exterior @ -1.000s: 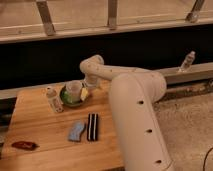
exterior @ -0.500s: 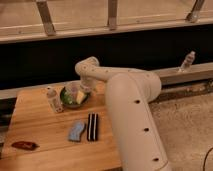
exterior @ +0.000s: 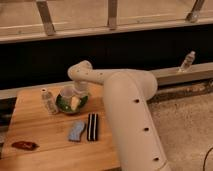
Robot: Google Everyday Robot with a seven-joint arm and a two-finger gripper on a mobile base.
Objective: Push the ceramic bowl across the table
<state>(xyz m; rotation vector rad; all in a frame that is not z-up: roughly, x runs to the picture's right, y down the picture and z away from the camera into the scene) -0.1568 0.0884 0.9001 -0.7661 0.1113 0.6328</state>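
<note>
The green ceramic bowl (exterior: 70, 101) sits on the far middle part of the wooden table (exterior: 45, 155), with something pale inside it. My gripper (exterior: 79, 93) reaches down from the bent white arm (exterior: 125, 100) to the bowl's far right rim and seems to touch it. A small white bottle (exterior: 47, 100) stands just left of the bowl, very close to it.
A blue folded item (exterior: 76, 131) and a black-and-white striped item (exterior: 92, 127) lie in front of the bowl. A dark red packet (exterior: 24, 145) lies at the front left edge. A clear bottle (exterior: 186, 61) stands on the ledge behind, right.
The arm's wrist end has swung left over the bowl. The bowl has shifted slightly left and toward the front.
</note>
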